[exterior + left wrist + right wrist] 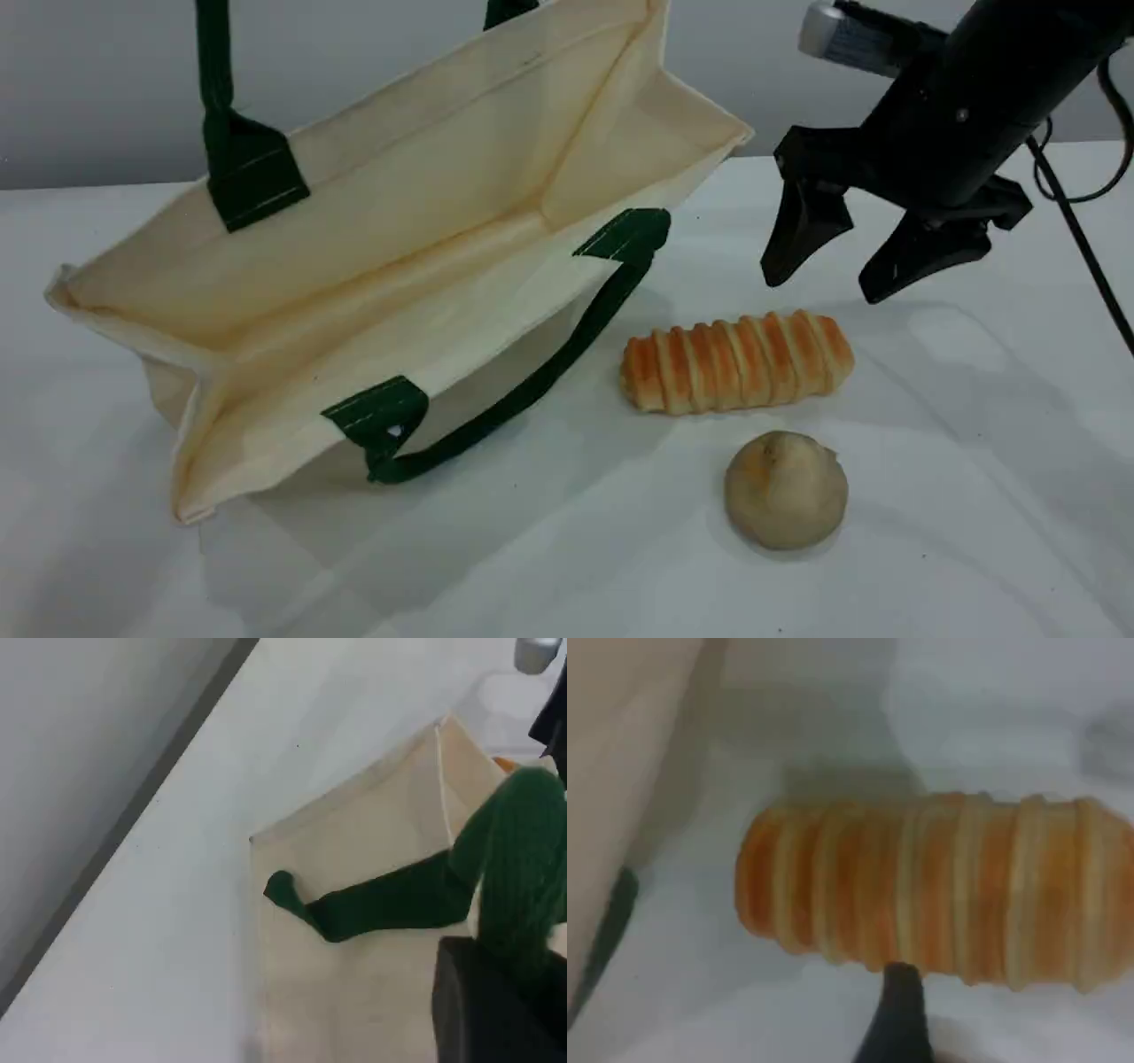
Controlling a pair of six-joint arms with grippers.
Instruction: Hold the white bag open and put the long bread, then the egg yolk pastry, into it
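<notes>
Both pincers are working the first step: my left pincer (496, 992) is clamping the green handle (399, 899), holding the white bag (354, 230) open, while my right pincer (824, 288) is hovering wide open, empty, over the long bread (735, 361) beside the bag, needing to descend and close across it.

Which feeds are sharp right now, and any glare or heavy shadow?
Scene view: sharp, evenly lit, only a soft shadow under the white bag; no glare. Right wrist view: the long bread is close and blurred. Left wrist view: the green handle near the lens is out of focus.
</notes>
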